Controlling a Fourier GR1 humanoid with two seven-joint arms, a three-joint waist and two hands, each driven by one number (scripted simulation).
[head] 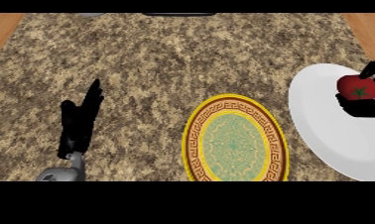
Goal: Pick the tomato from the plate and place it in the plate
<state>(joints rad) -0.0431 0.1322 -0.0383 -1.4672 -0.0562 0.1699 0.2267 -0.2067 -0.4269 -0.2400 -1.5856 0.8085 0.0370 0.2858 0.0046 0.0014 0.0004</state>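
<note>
A red tomato (356,89) with a green stem star sits over the white plate (322,119) at the right edge of the head view. My right hand (353,107) comes in from that edge, mostly cut off. Its black fingers (368,70) show above the tomato and its other part below, curled round the fruit. A round plate (234,141) with a yellow rim, a brown key-pattern band and a green centre lies just left of the white one and holds nothing. My left hand (79,121) rests open at the lower left, fingers pointing up, far from both plates.
The counter top (168,64) is speckled brown granite. Wooden strips (9,25) show at its upper corners. A dark object (179,14) lies at the far edge, cut off by the view.
</note>
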